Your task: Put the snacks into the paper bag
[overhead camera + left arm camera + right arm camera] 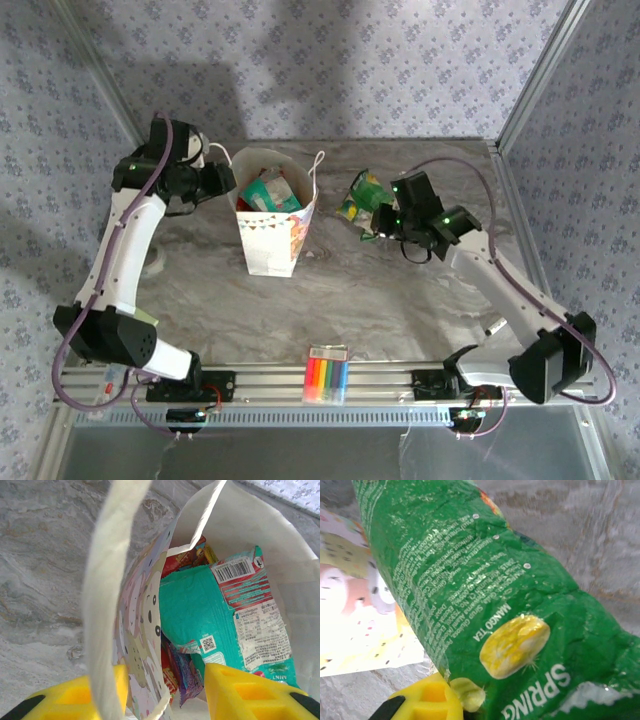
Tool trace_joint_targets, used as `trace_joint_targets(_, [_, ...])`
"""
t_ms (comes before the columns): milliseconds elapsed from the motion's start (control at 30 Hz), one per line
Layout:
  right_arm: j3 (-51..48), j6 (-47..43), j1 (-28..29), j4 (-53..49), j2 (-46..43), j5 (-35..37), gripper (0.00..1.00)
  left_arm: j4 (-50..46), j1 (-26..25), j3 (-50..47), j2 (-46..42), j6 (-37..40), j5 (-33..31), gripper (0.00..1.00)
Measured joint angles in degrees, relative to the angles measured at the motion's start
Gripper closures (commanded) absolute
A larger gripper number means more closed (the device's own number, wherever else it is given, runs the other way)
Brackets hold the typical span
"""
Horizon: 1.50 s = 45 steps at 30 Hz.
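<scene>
Marbled worktop [400,300] lies bare in front of the paper bag [272,240]. The bag stands upright towards the far edge, left of middle, with open room between it and my right hand [385,222]. It is one white bag with a bunting print, mouth open. My right hand is clamped on one green packet [362,195], right of the bag. My left hand [165,680] straddles the bag's left wall, fingers apart. Inside lie one teal packet [200,610], one red packet [182,560] and one purple packet [185,672]. One marker pack [328,374] sits by the near rail.

Bright, even light casts soft shadows on the back wall [400,60]. Glare speckles the green packet [485,605]; the paper bag [350,640] is overexposed.
</scene>
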Motion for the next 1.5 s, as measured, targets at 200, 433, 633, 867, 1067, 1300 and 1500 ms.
trace_joint_targets(200, [4.8,-2.1,2.4,-3.0,-3.8,5.3,1.0,0.0,0.0,0.5,1.7,0.0,0.5,0.6])
trace_joint_targets(433, [8.7,-3.9,5.4,-5.9,-5.1,11.0,1.0,0.1,0.0,0.5,2.8,0.0,0.4,0.75])
trace_joint_targets(633, [12.1,-6.4,7.7,-8.0,-5.4,14.9,1.0,0.2,0.5,0.5,3.4,-0.1,0.4,0.86])
trace_joint_targets(867, [18.7,-10.0,9.8,-9.2,-5.3,17.5,1.0,0.6,1.3,0.0,3.3,-0.6,1.4,0.94])
trace_joint_targets(1067, [24.9,-13.2,12.0,-8.9,-2.4,17.8,1.0,2.7,2.2,-2.1,2.4,-0.7,3.2,0.95])
trace_joint_targets(1300, [34.3,-17.2,15.0,-9.1,5.8,15.4,1.0,4.2,2.9,-3.9,1.2,-0.7,4.5,0.96])
trace_joint_targets(1500, [40.1,-19.8,17.7,-9.4,10.1,13.2,1.0,5.1,3.3,-5.0,0.5,-0.8,5.2,0.96])
